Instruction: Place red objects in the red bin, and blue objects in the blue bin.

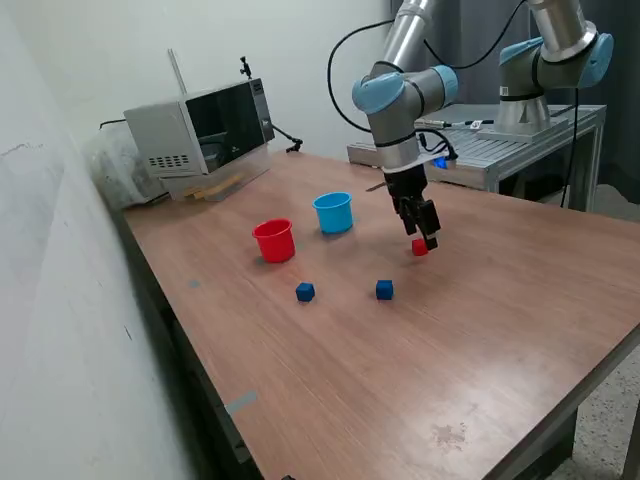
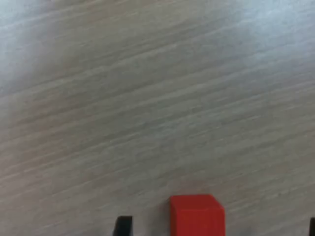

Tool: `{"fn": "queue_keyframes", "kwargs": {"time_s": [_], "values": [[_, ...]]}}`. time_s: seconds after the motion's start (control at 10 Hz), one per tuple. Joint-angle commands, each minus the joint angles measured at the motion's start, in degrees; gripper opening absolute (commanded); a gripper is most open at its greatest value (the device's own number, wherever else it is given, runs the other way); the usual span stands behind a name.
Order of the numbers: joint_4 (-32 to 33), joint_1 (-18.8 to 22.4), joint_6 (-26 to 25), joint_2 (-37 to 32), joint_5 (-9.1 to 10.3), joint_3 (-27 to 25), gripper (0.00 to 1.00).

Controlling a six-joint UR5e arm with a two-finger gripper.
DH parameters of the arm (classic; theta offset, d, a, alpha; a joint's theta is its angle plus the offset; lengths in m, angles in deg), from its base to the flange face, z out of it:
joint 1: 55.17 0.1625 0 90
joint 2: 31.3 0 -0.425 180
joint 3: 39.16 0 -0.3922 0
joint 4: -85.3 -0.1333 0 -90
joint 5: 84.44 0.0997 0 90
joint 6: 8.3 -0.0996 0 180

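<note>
Black fingers of the pincer (image 1: pixel 424 234) stand spread just above the wooden table (image 1: pixel 480 330), straddling a small red cube (image 1: pixel 419 248) that rests on the wood; in the wrist view one dark fingertip (image 2: pixel 122 225) shows beside the red cube (image 2: pixel 197 215) with a clear gap of bare grain between them, so nothing is pinched. The cube sits flat, one face up, and being equal on all sides it has no long axis to speak of. Only this one red cube is in sight. Toward the exterior view's left, well apart from the pincer, the light blue cup (image 1: pixel 333 213) and the red cup (image 1: pixel 274 241) stand upright side by side with their rims up, near each other but not touching. Nearer the camera lie two dark blue cubes (image 1: pixel 305 292) (image 1: pixel 384 290), apart from each other and from the cups. The tabletop is brown wood-grain laminate with a pale scuffed patch near its front edge. A microwave oven (image 1: pixel 200 130) stands at the far corner against a white wall, and a second robot arm (image 1: pixel 545 60) rises from a metal bench behind.
</note>
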Motion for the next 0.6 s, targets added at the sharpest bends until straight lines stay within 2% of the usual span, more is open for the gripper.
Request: {"fn": "queue_keyframes", "kwargs": {"time_s": [0.0,0.5], "values": [[0.14,-0.10,0.07,0.17,-0.69,-0.03,0.00],[0.49,-0.19,0.59,-0.01,-2.28,-0.38,0.00]]}}
